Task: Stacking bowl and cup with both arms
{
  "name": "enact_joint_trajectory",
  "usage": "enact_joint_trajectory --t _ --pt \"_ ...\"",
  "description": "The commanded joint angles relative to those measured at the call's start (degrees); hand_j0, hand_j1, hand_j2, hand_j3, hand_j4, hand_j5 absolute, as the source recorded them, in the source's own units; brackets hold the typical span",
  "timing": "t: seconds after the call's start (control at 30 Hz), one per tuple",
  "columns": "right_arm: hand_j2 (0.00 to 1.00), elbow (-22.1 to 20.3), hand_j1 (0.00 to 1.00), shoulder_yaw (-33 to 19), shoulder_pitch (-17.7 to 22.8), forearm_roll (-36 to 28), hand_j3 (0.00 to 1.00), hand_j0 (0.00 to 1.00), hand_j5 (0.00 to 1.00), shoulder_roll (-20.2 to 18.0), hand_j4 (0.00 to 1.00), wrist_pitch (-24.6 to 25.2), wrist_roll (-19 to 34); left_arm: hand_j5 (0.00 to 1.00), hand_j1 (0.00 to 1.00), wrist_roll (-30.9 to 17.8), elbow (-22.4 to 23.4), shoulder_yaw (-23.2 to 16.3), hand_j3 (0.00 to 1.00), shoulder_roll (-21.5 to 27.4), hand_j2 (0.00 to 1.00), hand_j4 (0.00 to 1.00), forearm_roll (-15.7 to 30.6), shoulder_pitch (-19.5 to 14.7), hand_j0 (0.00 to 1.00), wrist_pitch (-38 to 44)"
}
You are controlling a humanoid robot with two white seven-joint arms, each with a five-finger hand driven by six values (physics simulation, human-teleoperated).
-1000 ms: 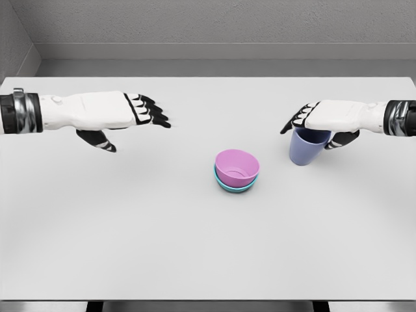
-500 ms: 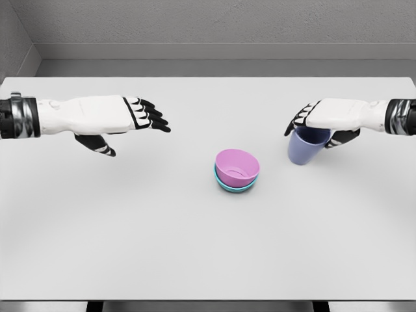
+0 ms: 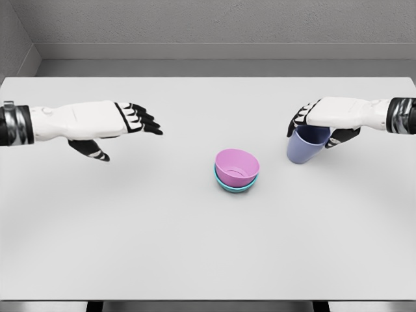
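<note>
I see my left robot hand (image 3: 130, 119), fingers spread and empty, has drawn back leftward. My right robot hand (image 3: 316, 125) still grips the blue cup (image 3: 305, 145), tilted, right of the pink bowl (image 3: 236, 166) nested in the teal bowl (image 3: 235, 185) mid-desk (image 3: 195, 247).

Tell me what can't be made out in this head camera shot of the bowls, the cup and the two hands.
- Teal bowl, head view: the pink bowl nested in it hides all but a rim sliver.
- Blue cup: the right hand covers its rim, so its inside and whether its base touches the table are unclear.
- Left hand: its palm faces down, hidden.
- Both forearms: cut off by the picture's side edges.
</note>
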Motion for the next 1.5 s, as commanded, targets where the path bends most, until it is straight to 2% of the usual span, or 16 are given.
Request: enact_joint_trajectory --t 0.0,0.53,0.73,0.97,1.23,1.47 --pt "0.67 0.2 0.67 0.0 0.0 -1.3 0.67 0.67 0.67 -0.1 0.67 0.2 0.0 1.00 1.00 0.0 0.3 0.5 1.00 0.8 1.00 1.00 0.2 0.0 1.00 0.1" --pt "0.65 1.4 0.65 -0.2 -2.3 -3.9 0.65 0.65 0.65 1.4 0.65 0.2 0.0 1.00 1.00 0.0 0.3 0.5 1.00 2.5 1.00 1.00 0.7 1.0 1.00 0.1" --pt "0.65 0.1 0.65 -0.2 -4.2 -4.1 0.65 0.65 0.65 2.2 0.65 0.2 0.0 1.00 1.00 0.0 0.7 0.5 1.00 3.4 1.00 1.00 0.6 1.0 1.00 0.1" --pt "0.61 -6.7 0.61 -0.3 -4.6 -4.5 0.61 0.61 0.61 1.8 0.61 0.2 0.0 1.00 1.00 0.0 1.0 0.5 1.00 3.3 1.00 1.00 0.6 0.9 1.00 0.1" --pt "0.62 -12.6 0.62 -0.8 -4.3 -4.5 0.62 0.62 0.62 0.4 0.62 0.2 0.0 1.00 1.00 0.0 2.3 0.5 1.00 3.2 1.00 1.00 0.7 0.7 1.00 0.1" --pt "0.62 -15.4 0.62 -0.7 -3.7 -4.5 0.62 0.62 0.62 -0.7 0.62 0.2 0.0 1.00 1.00 0.0 2.3 0.5 1.00 3.1 1.00 1.00 0.7 0.6 1.00 0.1"
